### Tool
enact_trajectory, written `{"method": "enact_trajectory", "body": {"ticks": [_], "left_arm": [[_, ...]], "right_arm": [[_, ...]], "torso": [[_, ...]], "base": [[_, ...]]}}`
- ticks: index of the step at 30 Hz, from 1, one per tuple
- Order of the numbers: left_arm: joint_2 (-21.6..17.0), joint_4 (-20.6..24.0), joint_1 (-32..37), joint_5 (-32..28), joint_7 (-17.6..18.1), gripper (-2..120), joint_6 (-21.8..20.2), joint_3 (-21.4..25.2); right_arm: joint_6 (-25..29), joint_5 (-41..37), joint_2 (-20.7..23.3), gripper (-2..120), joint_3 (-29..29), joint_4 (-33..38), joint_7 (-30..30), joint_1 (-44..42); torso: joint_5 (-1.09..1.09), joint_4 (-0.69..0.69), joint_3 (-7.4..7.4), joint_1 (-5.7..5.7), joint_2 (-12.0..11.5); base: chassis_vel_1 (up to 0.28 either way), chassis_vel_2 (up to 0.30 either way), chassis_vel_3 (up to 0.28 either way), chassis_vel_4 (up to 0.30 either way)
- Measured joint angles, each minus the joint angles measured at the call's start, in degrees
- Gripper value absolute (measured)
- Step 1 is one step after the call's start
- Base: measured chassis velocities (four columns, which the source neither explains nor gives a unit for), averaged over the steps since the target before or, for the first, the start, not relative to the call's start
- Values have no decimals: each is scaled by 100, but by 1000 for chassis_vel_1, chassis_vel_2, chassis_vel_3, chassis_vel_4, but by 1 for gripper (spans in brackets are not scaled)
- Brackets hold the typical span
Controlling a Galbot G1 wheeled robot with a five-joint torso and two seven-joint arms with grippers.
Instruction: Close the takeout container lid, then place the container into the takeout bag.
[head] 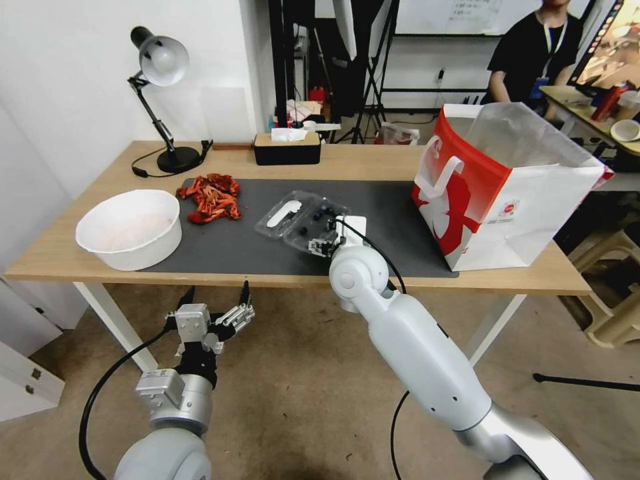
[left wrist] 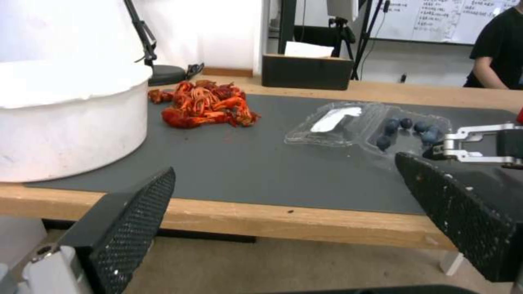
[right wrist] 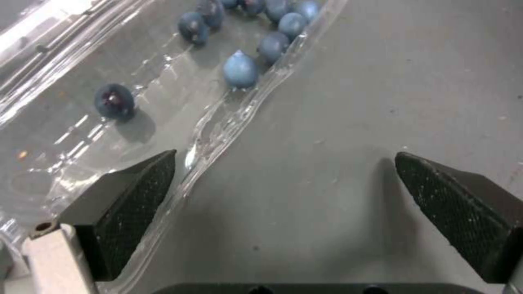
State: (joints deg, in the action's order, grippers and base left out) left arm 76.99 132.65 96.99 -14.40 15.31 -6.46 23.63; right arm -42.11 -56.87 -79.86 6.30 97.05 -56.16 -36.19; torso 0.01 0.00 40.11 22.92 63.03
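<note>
While the right end effector (right wrist: pixel 283 183) hangs low over the dark mat (head: pixel 393 220), its fingers are spread wide and hold nothing. One finger (right wrist: pixel 128 192) sits over the thin edge of the takeout container (head: pixel 319 227), and the other finger is over bare mat. Blue berries (right wrist: pixel 240 69) lie in the clear tray just ahead of that end effector. The lid (head: pixel 288 212) lies open and flat, on the far side of the tray from it, with a white piece on it. The takeout bag (head: pixel 493 200) stands upright to this end effector's right, well apart, and bare mat lies between them. The bag's top is open. The left end effector (head: pixel 217 293) waits below the front edge of the surface (head: pixel 60 253), its fingers wide too. A white bowl (head: pixel 130 227) and red crawfish (head: pixel 212 197) sit beyond it.
</note>
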Motion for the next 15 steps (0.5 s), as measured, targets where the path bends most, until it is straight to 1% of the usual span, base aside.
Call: {"method": "enact_trajectory", "body": {"ticks": [9, 15], "left_arm": [[11, -11, -4, 3, 15, 100, 24, -13], [28, -30, -7, 27, 22, 100, 36, -37]], "right_arm": [[0, -92, 182, 100, -32, 61, -20, 20], [0, -196, 378, 100, -63, 148, -47, 14]], "torso": [[0, 0, 0, 0, 0], [0, 0, 0, -1, 0]], "base": [[0, 0, 0, 0], [0, 0, 0, 0]]}}
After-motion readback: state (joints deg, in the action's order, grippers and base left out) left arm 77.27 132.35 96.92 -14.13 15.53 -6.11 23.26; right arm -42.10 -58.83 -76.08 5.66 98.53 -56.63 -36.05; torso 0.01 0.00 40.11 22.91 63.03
